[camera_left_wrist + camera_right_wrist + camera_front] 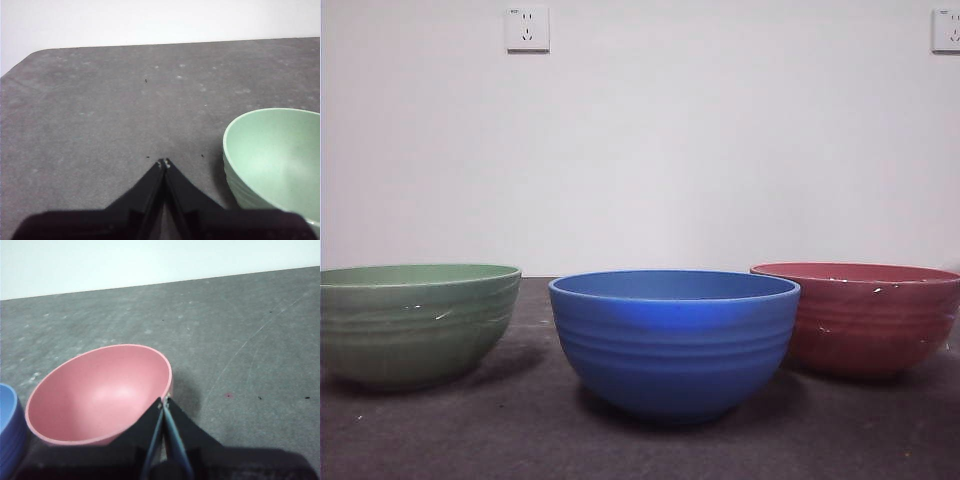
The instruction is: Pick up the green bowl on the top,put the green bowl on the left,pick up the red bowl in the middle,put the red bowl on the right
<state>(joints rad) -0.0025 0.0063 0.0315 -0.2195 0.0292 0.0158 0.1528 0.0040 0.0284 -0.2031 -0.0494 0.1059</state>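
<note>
At the centre foreground stands a glossy ribbed blue bowl [674, 340], behind it the green bowl [416, 322] at left and the red bowl [865, 316] at right, each beside an empty, closed gripper: left gripper [164, 163], right gripper [164, 401].

No text, label, brand or number can be read anywhere. The two wall sockets [527, 28] [946, 30] each carry a tiny dark mark at the upper corner, too small to make out. The bowls bear no lettering.
</note>
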